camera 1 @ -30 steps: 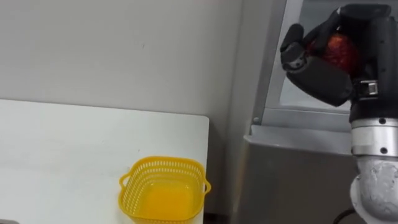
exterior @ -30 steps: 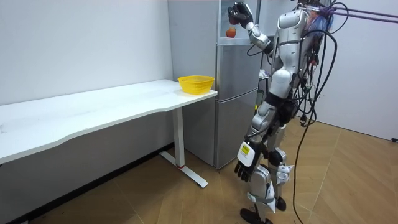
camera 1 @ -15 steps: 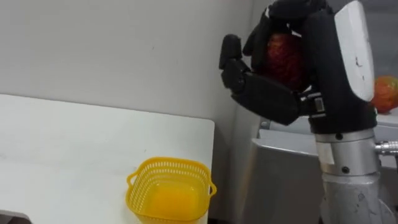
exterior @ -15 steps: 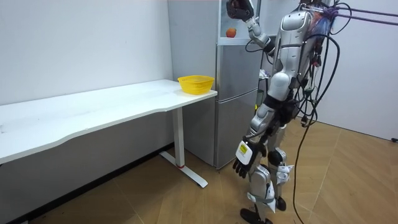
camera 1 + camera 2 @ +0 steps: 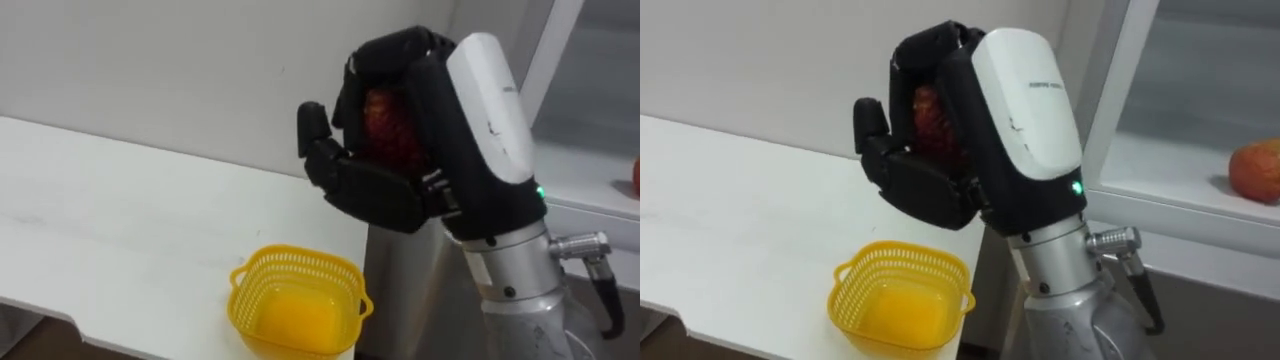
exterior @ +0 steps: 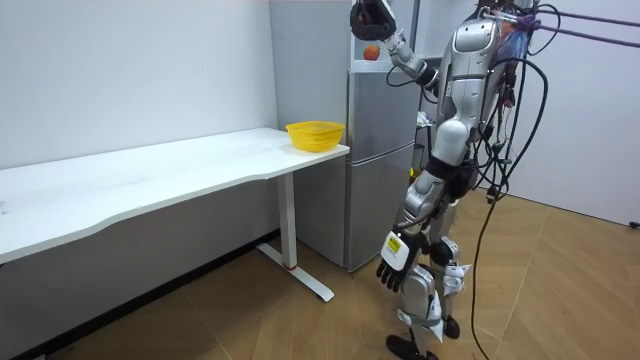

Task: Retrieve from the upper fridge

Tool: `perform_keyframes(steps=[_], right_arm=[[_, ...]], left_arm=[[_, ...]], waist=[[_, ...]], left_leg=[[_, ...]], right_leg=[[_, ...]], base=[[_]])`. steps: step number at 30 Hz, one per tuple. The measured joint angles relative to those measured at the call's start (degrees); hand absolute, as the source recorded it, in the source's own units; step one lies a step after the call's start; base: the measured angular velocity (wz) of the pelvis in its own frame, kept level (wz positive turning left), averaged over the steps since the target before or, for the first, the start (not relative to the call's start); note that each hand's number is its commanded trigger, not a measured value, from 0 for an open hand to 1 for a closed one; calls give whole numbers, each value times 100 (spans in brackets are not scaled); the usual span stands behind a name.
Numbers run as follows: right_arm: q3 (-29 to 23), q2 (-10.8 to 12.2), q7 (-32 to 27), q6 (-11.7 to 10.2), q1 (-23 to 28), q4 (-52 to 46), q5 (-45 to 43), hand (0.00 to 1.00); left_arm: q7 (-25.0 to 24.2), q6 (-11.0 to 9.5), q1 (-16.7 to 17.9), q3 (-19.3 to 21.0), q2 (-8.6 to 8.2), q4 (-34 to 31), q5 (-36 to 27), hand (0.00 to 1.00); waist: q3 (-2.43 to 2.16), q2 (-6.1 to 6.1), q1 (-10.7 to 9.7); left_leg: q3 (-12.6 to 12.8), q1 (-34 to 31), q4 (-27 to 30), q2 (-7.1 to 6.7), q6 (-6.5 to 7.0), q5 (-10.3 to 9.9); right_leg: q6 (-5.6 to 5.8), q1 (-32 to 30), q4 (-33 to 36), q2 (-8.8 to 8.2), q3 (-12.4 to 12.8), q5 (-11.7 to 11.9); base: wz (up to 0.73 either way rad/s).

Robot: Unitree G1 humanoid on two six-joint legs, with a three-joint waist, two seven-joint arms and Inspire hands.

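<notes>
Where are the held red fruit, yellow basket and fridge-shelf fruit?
red fruit (image 5: 388,128): left eye view, exposed skin.
yellow basket (image 5: 300,262): left eye view, back wall.
shelf fruit (image 5: 1255,170): right eye view, middle.

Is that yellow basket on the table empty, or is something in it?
Empty: the yellow basket shows only its bare bottom. The red fruit is outside it, with the right hand curled round it.

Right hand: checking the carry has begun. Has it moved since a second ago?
Yes: the right hand, fingers gripping the round red fruit, has shifted toward the room view's left, off the tall grey fridge, toward the yellow mesh basket.
</notes>
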Motion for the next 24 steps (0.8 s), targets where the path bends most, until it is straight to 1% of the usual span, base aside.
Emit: perform_keyframes(steps=[1,4,7,9,12,13,16,21,24], right_arm=[[48,-22,51,13,0,141,-33,100],[195,-65,199,82,-3,402,-189,100],[226,-65,244,64,-5,800,-406,100],[258,-81,244,89,-5,1099,-411,100],[366,-83,265,153,-5,1570,-461,100],[375,-85,323,209,-5,1673,-474,100],[378,-87,329,259,-5,1914,-457,100],[400,-109,337,275,1,2641,-432,100],[399,-108,369,266,3,2878,-366,100]], left_arm=[[-8,-28,1,-57,0,-4,1,0],[-98,-30,13,-169,13,2,9,0],[-168,-30,24,-169,14,28,48,0],[-197,-25,50,-204,27,20,49,0],[-227,-20,129,-206,53,0,49,0],[-234,-18,144,-202,58,-2,60,0],[-247,-15,163,-202,66,-17,57,0],[-243,-16,150,-199,85,-51,61,0],[-246,-15,159,-199,101,-47,63,0]], waist=[[-9,-16,37],[-12,-43,95],[-11,-59,282],[-9,-70,362],[2,-102,372],[3,-111,372],[-3,-119,378],[-5,-150,381],[-8,-161,385]], left_leg=[[-44,-44,19,-12,1,0],[-157,-115,47,-28,2,1],[-162,-132,65,-28,2,2],[-193,-141,81,-34,3,2],[-296,-189,88,-53,4,2],[-305,-220,100,-63,4,2],[-351,-252,107,-95,17,11],[-439,-274,110,-136,42,27],[-436,-301,118,-138,44,28]], right_leg=[[11,-12,0,-14,-56,-7],[17,-18,0,-27,-175,-10],[19,-8,1,-28,-219,-12],[20,-2,1,-31,-242,-12],[28,-4,3,-38,-248,-17],[37,-15,0,-40,-247,-23],[60,-20,-3,-60,-266,-38],[62,-4,-2,-91,-361,-39],[62,-19,-2,-93,-383,-39]], base=[[16],[20],[11],[10],[13],[13],[9],[8],[2]])
